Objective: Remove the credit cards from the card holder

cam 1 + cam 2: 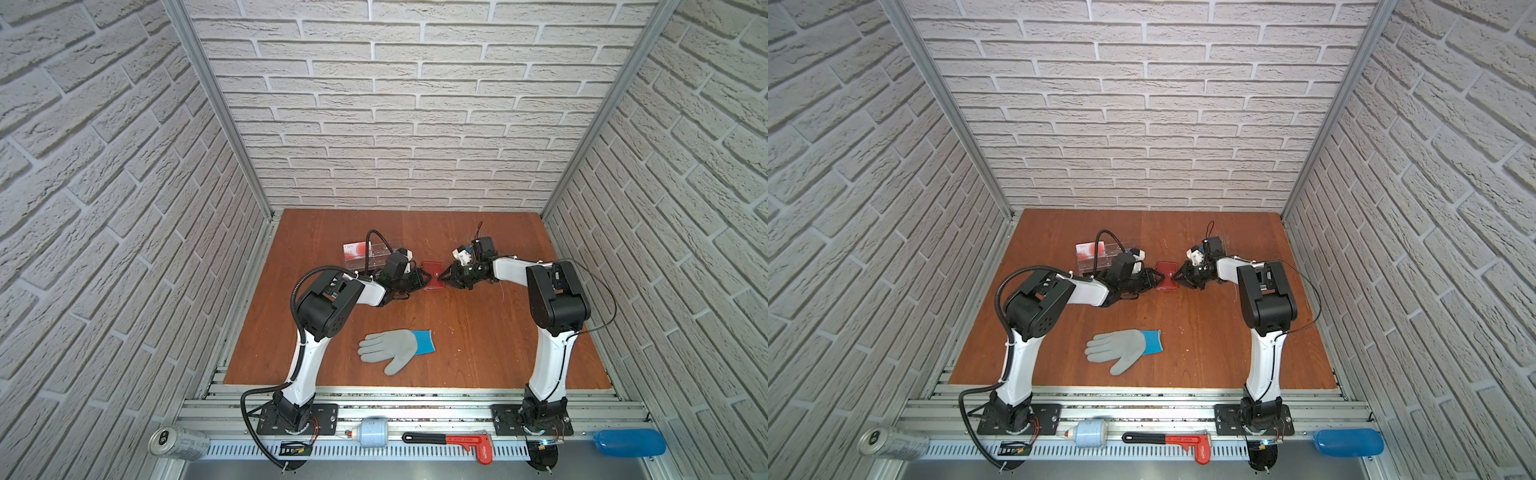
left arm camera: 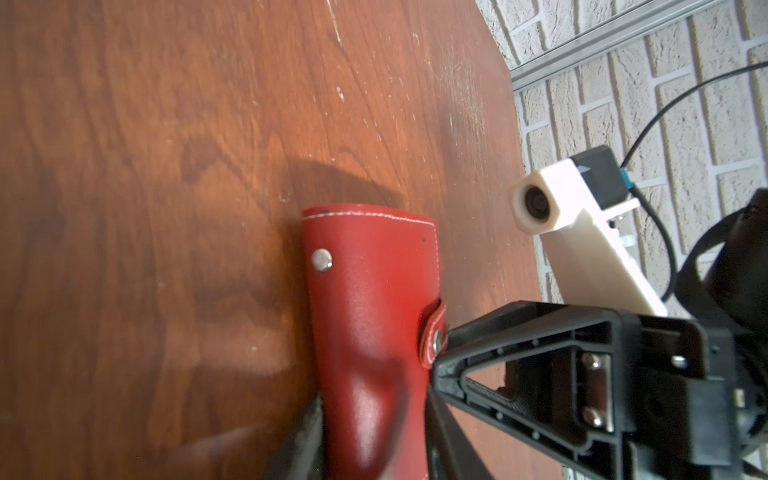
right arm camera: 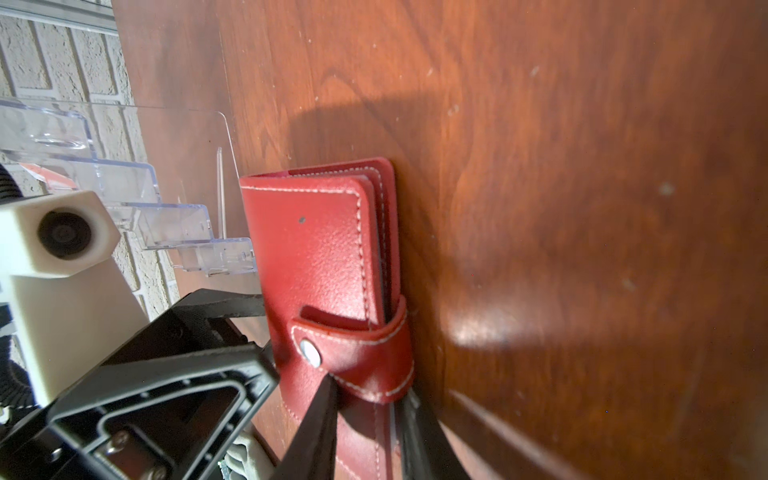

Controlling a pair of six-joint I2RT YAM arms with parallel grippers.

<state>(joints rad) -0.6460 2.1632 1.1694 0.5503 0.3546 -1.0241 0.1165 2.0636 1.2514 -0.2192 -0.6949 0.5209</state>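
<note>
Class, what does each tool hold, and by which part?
Both hold the closed card holder: the right tool pinches its strap edge, the left tool its spine edge.

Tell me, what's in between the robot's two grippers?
The red card holder sits between the left gripper and the right gripper; both top views show it.

White-and-black left arm: upper link rises from its base, elbow bent, forearm reaching inward and low. White-and-black right arm mirrors it. Both wrists are rolled onto their sides. Black left gripper and black right gripper face tip to tip at centre. Each has its jaws pressed on the red leather card holder, from opposite ends.
</note>
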